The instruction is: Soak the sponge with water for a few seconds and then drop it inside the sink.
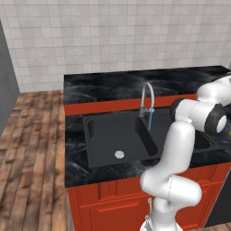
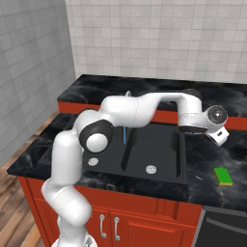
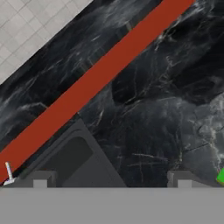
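Observation:
The sponge [image 2: 223, 176], yellow with a green top, lies flat on the black counter to the right of the sink [image 2: 159, 144]. Its green corner shows at the right edge of the hand view as the sponge [image 3: 221, 176]. My gripper [image 3: 112, 180] stands open with nothing between its fingers. It hovers over the counter just right of the sink, behind the sponge and apart from it, as seen at the gripper [image 2: 212, 131]. Water [image 1: 150, 121] falls as a thin blue streak from the faucet [image 1: 146, 95] into the sink [image 1: 103, 135]. The water [image 2: 124, 135] also shows behind my arm.
A red raised ledge [image 3: 100, 74] runs along the back of the glossy black counter [image 3: 153, 118], with a tiled wall behind. A corner of the sink basin [image 3: 72, 159] sits at the lower left of the hand view. Wooden floor lies to the left of the cabinet.

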